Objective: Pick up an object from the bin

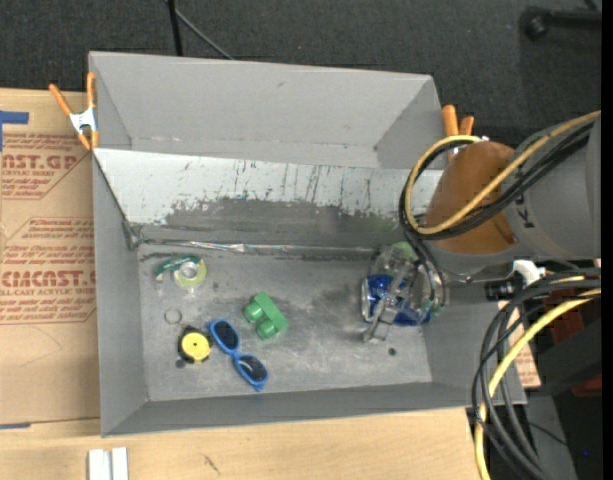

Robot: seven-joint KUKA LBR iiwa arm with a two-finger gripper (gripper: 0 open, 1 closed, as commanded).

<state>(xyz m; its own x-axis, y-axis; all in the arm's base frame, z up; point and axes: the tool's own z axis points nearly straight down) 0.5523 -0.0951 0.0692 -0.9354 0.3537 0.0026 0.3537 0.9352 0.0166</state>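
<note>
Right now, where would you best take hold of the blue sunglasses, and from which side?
At the narrow bridge between the lenses of the blue sunglasses, from straight above, I'd judge: they lie flat and slanted, with the yellow disc close beside one lens.

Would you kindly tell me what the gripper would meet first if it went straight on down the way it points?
Most likely the small blue object right at the gripper, on the right of the grey metal bin; depth is unclear, so it might touch bare floor beside it instead.
</note>
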